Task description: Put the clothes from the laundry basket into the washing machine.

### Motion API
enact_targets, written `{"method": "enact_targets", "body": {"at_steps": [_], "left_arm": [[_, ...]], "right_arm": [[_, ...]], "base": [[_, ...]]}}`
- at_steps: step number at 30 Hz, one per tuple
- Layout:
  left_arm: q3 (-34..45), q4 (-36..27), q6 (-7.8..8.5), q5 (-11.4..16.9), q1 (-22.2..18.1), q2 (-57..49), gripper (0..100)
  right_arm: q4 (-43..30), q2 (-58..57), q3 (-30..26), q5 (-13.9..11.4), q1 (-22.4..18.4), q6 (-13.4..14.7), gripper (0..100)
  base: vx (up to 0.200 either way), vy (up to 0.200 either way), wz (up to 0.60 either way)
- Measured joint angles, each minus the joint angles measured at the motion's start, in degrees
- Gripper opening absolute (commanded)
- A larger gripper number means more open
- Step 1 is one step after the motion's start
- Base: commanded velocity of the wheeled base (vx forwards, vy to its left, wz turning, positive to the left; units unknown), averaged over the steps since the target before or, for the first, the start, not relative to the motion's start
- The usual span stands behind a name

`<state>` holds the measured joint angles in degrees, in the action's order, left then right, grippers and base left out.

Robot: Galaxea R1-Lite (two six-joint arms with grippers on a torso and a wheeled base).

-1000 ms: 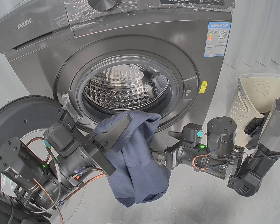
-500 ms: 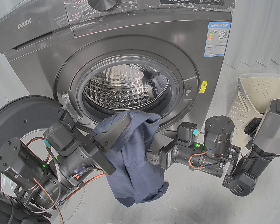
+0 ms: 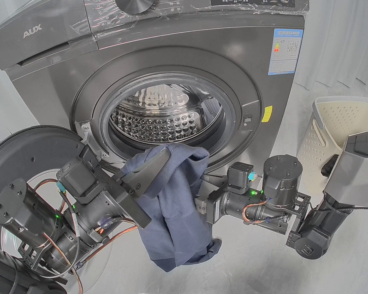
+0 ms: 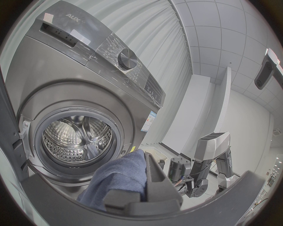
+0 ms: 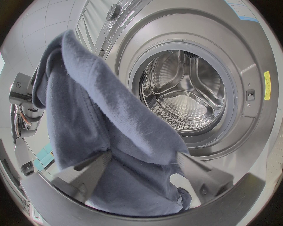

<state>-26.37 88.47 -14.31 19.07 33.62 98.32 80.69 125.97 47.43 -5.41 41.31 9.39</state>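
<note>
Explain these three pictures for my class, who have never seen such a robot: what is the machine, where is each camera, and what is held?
A two-armed robot faces a washer with its door open. One picture looks down from its head; the other two come from a camera on each wrist. The left gripper is shut on a blue garment hanging before the drum. The right gripper is open, fingers either side of the garment lower down. A basket stands to the robot's right.
</note>
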Motion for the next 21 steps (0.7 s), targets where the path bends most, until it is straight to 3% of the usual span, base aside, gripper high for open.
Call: {"method": "enact_targets", "body": {"at_steps": [9,21], "left_arm": [[0.27,0.00,-0.40,-0.05,0.13,0.35,0],[-0.28,-0.04,-0.62,-0.07,0.00,0.46,0]], "right_arm": [[-0.02,-3.28,-1.21,0.29,-1.00,-0.33,0],[-0.06,-9.35,-8.87,0.46,-0.52,-0.59,0]], "base": [[0.000,0.000,0.00],[0.000,0.000,0.00]]}}
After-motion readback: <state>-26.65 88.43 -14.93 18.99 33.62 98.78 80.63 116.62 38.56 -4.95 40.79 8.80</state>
